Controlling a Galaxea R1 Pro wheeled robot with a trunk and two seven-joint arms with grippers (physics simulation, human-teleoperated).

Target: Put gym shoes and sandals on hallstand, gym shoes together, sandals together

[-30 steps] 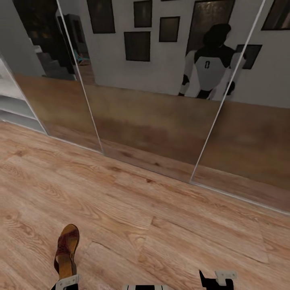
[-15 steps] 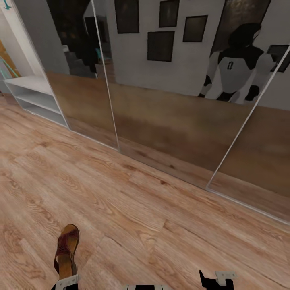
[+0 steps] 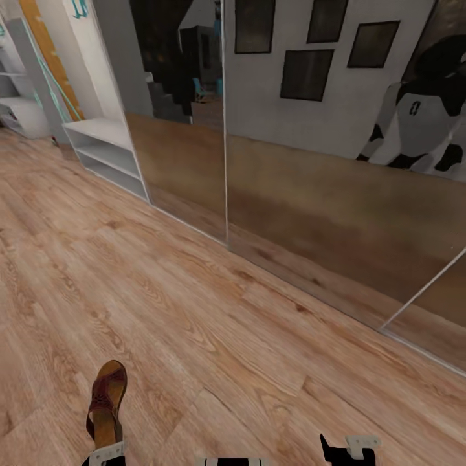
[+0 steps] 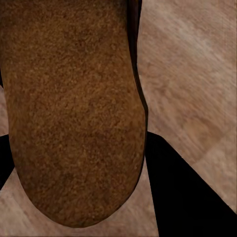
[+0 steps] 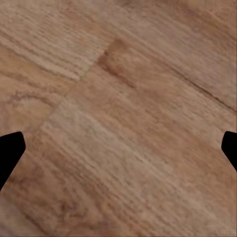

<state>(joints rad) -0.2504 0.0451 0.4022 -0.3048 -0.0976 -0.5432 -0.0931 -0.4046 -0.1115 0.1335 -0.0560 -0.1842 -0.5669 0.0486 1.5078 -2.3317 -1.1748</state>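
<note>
One brown sandal (image 3: 107,395) with a tan insole is held above the corridor floor (image 3: 226,310) at the lower left of the head view. My left gripper (image 3: 107,451) is shut on its heel end. In the left wrist view the sandal's (image 4: 69,108) brown sole sits between my left gripper's (image 4: 94,187) black fingers (image 4: 192,197). At the lower right my right gripper (image 3: 349,448) is open, and its wrist view shows my right gripper (image 5: 118,153) holding nothing over the wood planks. The hallstand (image 3: 103,145), a low light-grey open unit, stands far off at the upper left. The gym shoes are out of view.
A mirrored sliding-door wardrobe (image 3: 323,162) runs along the wall from the hallstand towards the right, and my own reflection (image 3: 427,123) shows in it. Another white shelf unit (image 3: 19,116) stands further left. Open plank floor lies between me and the hallstand.
The camera has turned left, so the wardrobe and floor slid to the right in the picture and the hallstand came further into view. The sandal stays in my left gripper.
</note>
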